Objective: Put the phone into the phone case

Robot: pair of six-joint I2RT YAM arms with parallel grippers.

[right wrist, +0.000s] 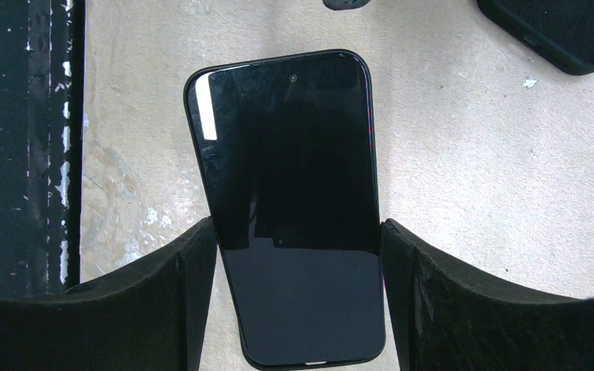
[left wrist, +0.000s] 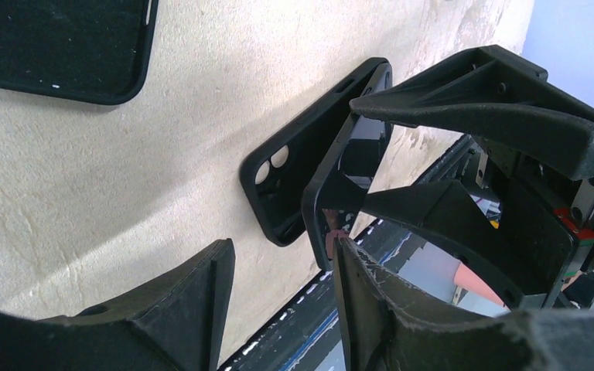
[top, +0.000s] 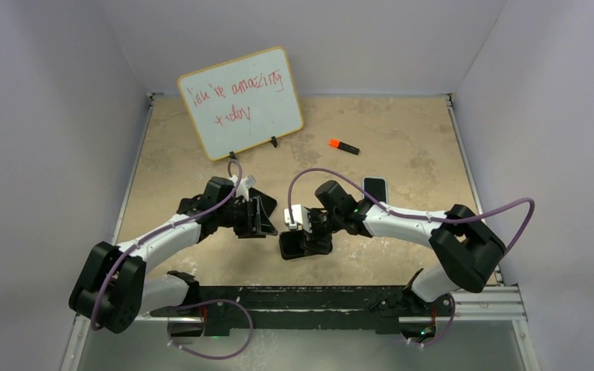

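Right gripper (right wrist: pixel 299 236) angled down, clamping phone (right wrist: pixel 286 154), apparently over phone case (left wrist: pixel 309 133).

A small whiteboard (top: pixel 241 103) bearing red handwriting is propped upright at the back of the beige table (top: pixel 402 131), and an orange-and-black marker (top: pixel 344 145) is laid flat to its right.

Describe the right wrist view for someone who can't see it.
A black phone, screen up, is gripped by its long sides between the two fingers of the right hand, over a beige table. The corner of a black case shows at top right.
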